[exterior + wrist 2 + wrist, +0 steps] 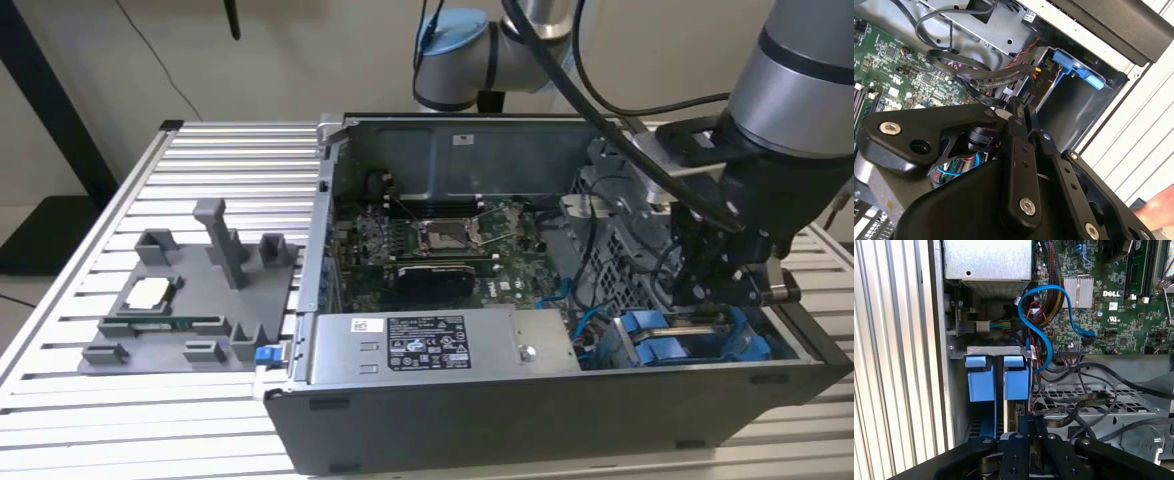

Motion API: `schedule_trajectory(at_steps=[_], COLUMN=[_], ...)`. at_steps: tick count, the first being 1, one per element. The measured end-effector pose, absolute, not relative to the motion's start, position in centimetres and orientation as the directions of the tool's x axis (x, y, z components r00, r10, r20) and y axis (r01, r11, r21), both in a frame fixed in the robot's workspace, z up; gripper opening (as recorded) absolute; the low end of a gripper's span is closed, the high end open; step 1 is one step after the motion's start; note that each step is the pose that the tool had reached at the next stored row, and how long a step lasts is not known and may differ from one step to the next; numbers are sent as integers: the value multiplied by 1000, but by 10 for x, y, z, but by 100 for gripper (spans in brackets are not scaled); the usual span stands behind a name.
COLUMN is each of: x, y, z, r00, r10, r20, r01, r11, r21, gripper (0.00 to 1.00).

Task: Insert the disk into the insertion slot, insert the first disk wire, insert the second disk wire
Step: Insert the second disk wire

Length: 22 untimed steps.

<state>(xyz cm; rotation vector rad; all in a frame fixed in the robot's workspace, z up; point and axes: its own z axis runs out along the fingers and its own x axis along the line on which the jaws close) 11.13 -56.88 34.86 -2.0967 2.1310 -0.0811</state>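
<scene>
In the exterior view, going from its left, a grey fixture (187, 300) lies on the slatted table (200, 150). The small parts on the fixture are a square, light-topped chip and a thin green circuit strip. Next comes the open case (534, 420), with the power supply (427, 345) along its near wall and the motherboard (441, 240) behind it. At that view's right the arm reaches down into the case, and its body covers much of the drive corner. The gripper (714, 290) is low in that corner, its tips lost among cables.

The disk (1016, 382) sits in the slot (984, 351). Its blue carrier shows, beside a second blue carrier (980, 382), and the grey body is partly hidden below them. A blue cable (1046, 315) loops from the board towards the slot, and where its end goes cannot be made out.

In both wrist views the gripper (1018, 106) (1026, 421) has its fingers (1021, 150) drawn together, with only a small gap between the tips. The tips stand just beside a black plug (1038, 76) on a black cable, near the disk's carrier. Whether they pinch the plug, touch it or merely stand next to it cannot be told, since the fingers themselves cover that spot.
</scene>
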Motion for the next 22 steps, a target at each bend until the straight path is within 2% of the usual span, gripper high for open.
schedule_trajectory(at_steps=[5, 10, 22], x=[111, 112, 118], y=[-569, -569, -569], z=[348, 347, 344], r00=[-11, -11, -11], r10=[-998, -999, -999], r20=[-66, -38, -37], r01=[-989, -989, -989], r11=[21, 17, 16], r21=[-144, -146, -149], gripper=[16, 16, 16])
